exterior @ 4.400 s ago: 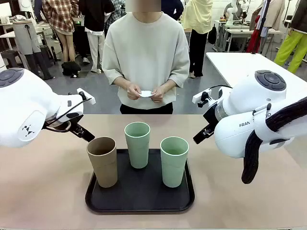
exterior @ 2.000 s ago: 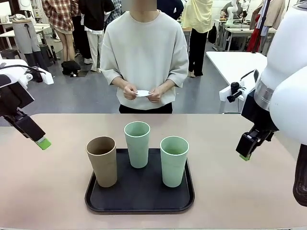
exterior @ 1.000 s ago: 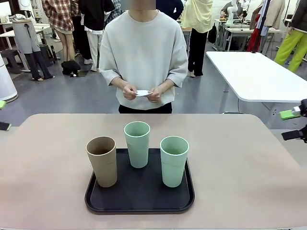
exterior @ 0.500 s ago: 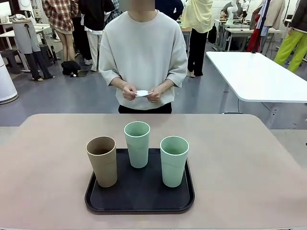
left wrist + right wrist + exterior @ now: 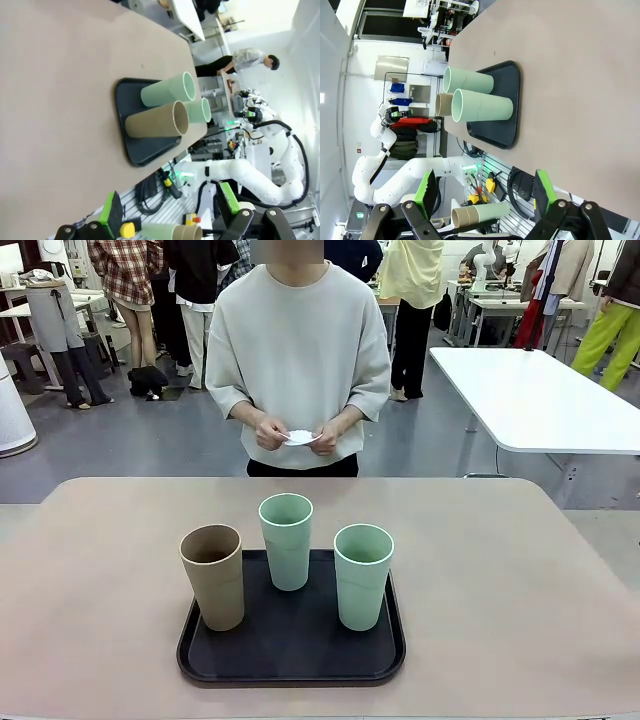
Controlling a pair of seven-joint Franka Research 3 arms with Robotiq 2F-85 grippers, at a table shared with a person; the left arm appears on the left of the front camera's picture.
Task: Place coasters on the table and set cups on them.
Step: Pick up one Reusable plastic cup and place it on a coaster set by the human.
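**tabletop_tom:** So where are the coasters (image 5: 300,437) right now? We see a thin white sliver pinched between the person's hands (image 5: 272,432) at waist height, past the far edge of the table (image 5: 500,570). None are on the tabletop yet, so we'd say the task hasn't really begun.

**gripfan:** Agreed. And that's the relation we care about. The coasters sit straight across from the tray (image 5: 290,665), roughly in line with the middle green cup (image 5: 287,540). The brown cup (image 5: 213,577) and the other green cup (image 5: 362,576) flank it. All three stand upright on the tray, near each other but apart.

**tabletop_tom:** Grippers? In the wrist views we see the left gripper (image 5: 170,207) and the right gripper (image 5: 485,190), both with jaws wide apart and nothing between them. They hang back on the robot's side, well away from the cups.

**gripfan:** So which arm's nearer? The brown cup is on the left arm's side and the other green one on the right arm's. The coasters are pretty much dead centre, so we can't pick an arm for them. We'd guess the person lays them down first.

**tabletop_tom:** Hard bits: we can't count the coasters in that stack. The edge pattern is too small to make out, and fingers cover part of it.
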